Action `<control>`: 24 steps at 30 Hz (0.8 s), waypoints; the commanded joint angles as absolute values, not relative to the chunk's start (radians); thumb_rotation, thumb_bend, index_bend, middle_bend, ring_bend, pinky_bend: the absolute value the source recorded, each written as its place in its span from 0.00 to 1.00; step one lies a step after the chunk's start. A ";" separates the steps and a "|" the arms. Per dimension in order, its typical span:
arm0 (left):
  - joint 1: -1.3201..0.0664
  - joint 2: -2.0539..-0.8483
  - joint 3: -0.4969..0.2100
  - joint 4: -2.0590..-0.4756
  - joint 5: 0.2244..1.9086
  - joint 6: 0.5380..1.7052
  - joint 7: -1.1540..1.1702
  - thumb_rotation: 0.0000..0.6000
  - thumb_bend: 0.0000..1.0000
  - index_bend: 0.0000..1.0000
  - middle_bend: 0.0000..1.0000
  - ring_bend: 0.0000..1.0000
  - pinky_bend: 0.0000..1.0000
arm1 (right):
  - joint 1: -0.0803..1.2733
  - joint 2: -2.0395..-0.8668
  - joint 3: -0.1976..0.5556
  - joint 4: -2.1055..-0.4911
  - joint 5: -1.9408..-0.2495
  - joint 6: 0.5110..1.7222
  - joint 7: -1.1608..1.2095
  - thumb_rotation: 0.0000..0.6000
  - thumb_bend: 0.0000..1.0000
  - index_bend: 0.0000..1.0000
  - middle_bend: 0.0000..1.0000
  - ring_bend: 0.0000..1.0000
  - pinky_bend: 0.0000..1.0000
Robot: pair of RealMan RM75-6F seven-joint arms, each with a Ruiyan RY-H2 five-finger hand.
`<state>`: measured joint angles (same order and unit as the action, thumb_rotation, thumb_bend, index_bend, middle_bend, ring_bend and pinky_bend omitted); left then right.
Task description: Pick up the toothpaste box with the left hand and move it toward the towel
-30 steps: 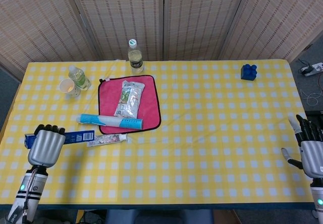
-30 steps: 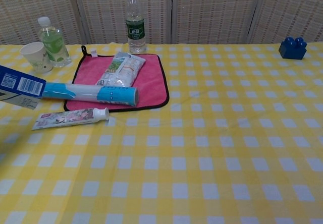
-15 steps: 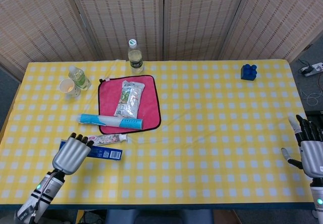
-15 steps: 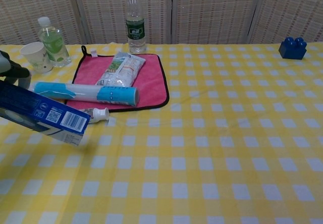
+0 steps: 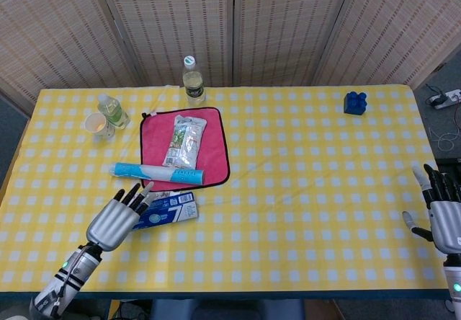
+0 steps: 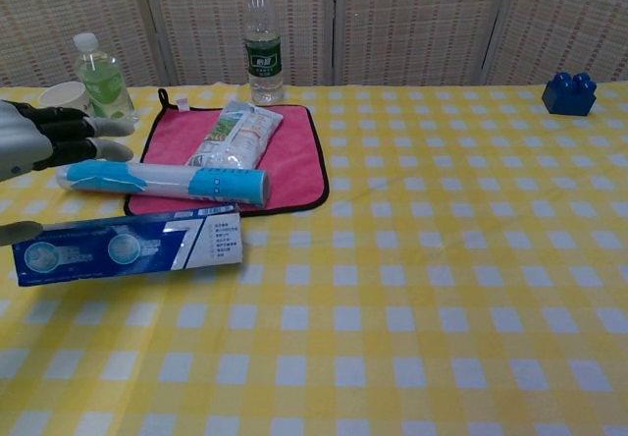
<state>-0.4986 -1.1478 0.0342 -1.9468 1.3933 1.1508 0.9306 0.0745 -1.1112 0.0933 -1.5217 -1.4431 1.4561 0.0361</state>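
The toothpaste box (image 6: pixel 128 247) is still a little above the bench (image 5: pixel 302 190), tilted and lengthwise, just in front of the pink towel (image 5: pixel 213 141) and close to its front edge. A blue and white tube (image 6: pixel 165 181) lies across the front edge of the towel, between the box and the rest of the towel. In the chest view the box seems apart from this tube, with a narrow strip of the checked cloth between them.

The left hand (image 5: pixel 115 219) is at the left end of the box. Its fingers (image 6: pixel 90 127) are spread and stretched out above the box, and the thumb shows below, at the left edge of the chest view. This hand has let go of the box.

The right hand (image 5: pixel 446 215) is far away at the right edge of the bench, with fingers apart and holding nothing.

On the towel lies a packet (image 5: pixel 187 140). Behind the towel stands a bottle (image 5: pixel 192 82). At the left are a smaller bottle (image 5: pixel 112 109) and a paper cup (image 5: pixel 96 125), close together. A blue block (image 5: pixel 355 102) sits at the far right.
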 commanded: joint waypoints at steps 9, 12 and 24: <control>-0.365 -1.148 0.020 -1.865 1.474 1.388 0.762 1.00 0.35 0.00 0.00 0.01 0.07 | 0.085 -1.106 0.090 -1.512 -1.464 1.450 0.058 1.00 0.28 0.00 0.00 0.00 0.00; -0.324 -1.169 0.012 -1.802 1.473 1.452 0.743 1.00 0.35 0.00 0.00 0.01 0.07 | 0.092 -1.101 0.082 -1.509 -1.475 1.434 0.080 1.00 0.28 0.00 0.00 0.00 0.00; -0.227 -1.175 0.015 -1.710 1.428 1.490 0.488 1.00 0.35 0.00 0.00 0.01 0.07 | 0.102 -1.085 0.066 -1.523 -1.519 1.433 0.166 1.00 0.28 0.00 0.04 0.00 0.00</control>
<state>-0.2446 -1.1791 0.0116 -1.7220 1.4338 1.4865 0.5109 0.1018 -1.0869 0.0678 -1.5221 -1.5173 1.4319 0.1651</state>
